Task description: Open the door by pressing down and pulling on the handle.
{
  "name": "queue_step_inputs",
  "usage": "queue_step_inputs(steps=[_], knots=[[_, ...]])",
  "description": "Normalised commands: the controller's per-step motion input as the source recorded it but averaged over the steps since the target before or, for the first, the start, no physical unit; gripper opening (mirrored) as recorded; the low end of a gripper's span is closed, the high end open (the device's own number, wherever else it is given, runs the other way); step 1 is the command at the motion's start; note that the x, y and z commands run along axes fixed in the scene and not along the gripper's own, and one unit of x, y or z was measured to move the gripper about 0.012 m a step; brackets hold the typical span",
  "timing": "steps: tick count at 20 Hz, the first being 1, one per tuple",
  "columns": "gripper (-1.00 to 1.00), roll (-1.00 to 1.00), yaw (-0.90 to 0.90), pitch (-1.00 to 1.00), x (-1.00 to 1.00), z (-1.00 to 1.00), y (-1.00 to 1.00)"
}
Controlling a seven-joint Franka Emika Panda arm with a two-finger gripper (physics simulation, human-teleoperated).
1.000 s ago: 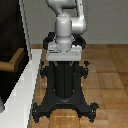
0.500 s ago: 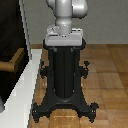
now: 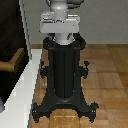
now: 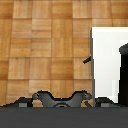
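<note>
The door (image 3: 9,35) is a tall dark panel with a pale frame edge at the exterior view's left. The brass-brown handle (image 3: 13,61) sticks out from it at mid height, a bent bar on a short stem. The door stands shut against its frame. Only the arm's grey-white lower links (image 3: 60,20), wrist and hand show, above the black pedestal; the rest rises out of the picture. The gripper's fingers show wide apart at the bottom of the wrist view. The wrist view looks down on the wood floor, a white slab (image 4: 105,60) and a dark block (image 4: 123,70) that may be the door.
The black ribbed pedestal (image 3: 64,70) with spreading feet (image 4: 60,98) stands mid-scene on the wood floor (image 3: 107,75). A white slab (image 3: 22,95) runs along the door's foot. A small dark stub (image 4: 87,59) sticks out at the slab's edge in the wrist view.
The arm's hand has risen clearly and shifted a little left. The door and handle have not moved.
</note>
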Motion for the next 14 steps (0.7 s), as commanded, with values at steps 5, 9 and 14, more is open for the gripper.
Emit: queue_step_inputs(steps=[5,9,14], knots=[[1.0,0.0,0.0,0.0,0.0,0.0,-0.6],[1.0,0.0,0.0,0.0,0.0,0.0,-1.0],[1.0,0.0,0.0,0.0,0.0,0.0,-0.8]])
